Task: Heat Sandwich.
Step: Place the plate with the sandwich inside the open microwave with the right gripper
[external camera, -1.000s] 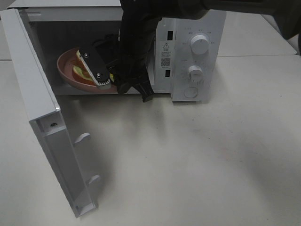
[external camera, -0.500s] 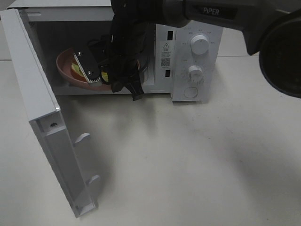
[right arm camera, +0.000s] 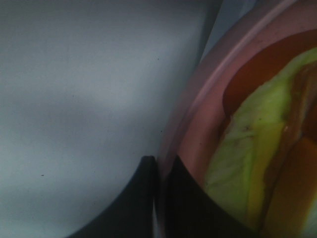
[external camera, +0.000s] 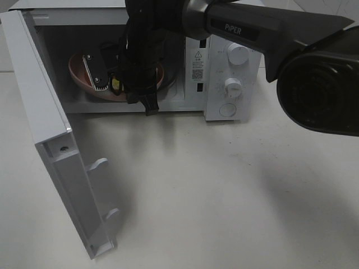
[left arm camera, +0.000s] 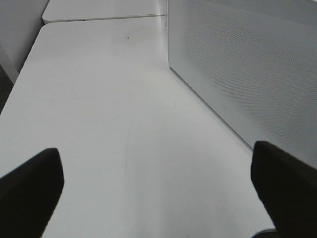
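High cam: I look steeply down on table [external camera: 224, 196] and open microwave [external camera: 216, 95], mid-range.
Left wrist: low over table, facing what's probably the microwave's side, near.
Right wrist: inside, right up against plate [right arm camera: 203, 104] and sandwich [right arm camera: 257, 163].
Overlap: microwave, table.

Robot lab — white tables [external camera: 235, 190], microwave [external camera: 242, 78], robot arm [external camera: 247, 28]

From where I stand, one word reads clearly: "PiPER", in white letters on the dark link of the right arm [external camera: 238, 27]. The microwave [external camera: 224, 106] front carries a sticker [external camera: 197, 63] with a warning triangle and a QR code (its fine print is too small to read). Tiny illegible markings ring the knobs [external camera: 238, 54].
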Available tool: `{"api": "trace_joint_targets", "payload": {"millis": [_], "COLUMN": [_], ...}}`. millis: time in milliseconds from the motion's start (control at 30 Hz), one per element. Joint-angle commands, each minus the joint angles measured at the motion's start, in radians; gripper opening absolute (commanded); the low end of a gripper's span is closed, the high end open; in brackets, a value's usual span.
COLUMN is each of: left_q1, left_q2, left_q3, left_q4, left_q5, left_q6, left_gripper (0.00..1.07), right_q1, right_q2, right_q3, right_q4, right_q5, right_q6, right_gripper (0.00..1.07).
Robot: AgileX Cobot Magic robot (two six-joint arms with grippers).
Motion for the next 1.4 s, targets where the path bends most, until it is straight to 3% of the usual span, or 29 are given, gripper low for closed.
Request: {"api": "trace_joint_targets", "payload": {"millis": [33,1000,1200,1300,1367,1400], "left_q1": [-0.004,-0.004,-0.004,-0.004,-0.004,-0.004], "left_q2": [-0.027,-0.027,-0.027,-0.027,-0.027,-0.027], "left_q3": [0.004,0.004,0.004,0.004,0.004,0.004], "left_q4": [0.001,0.001,0.001,0.001,0.001,0.001], "left_q5": [-0.004,-0.004,-0.004,-0.004,-0.004,-0.004], "left_q6": [-0.002,-0.003,-0.003,-0.003,-0.003,-0.003], "left_gripper": [0.97,0.97,0.97,0.97,0.97,0.97], "right_q1": [-0.017,-0.052,-0.052,-0.052,-0.052,-0.052], "right_q2": [0.009,0.043,0.043,0.043,0.043,0.043], "right_q3": [-0.03,-0.049,-0.049,-0.049,-0.048,-0.048], "right_q4": [-0.013,-0.005,-0.005,-0.005,-0.005,-0.005], "right_q5": [-0.015,-0.068,-0.067,-0.068,-0.077,-0.077], "right_q6": [0.02,0.152,0.156,0.156,0.156,0.156], "right_gripper": [0.02,0.06,0.19,0.31,0.47,0.47]}}
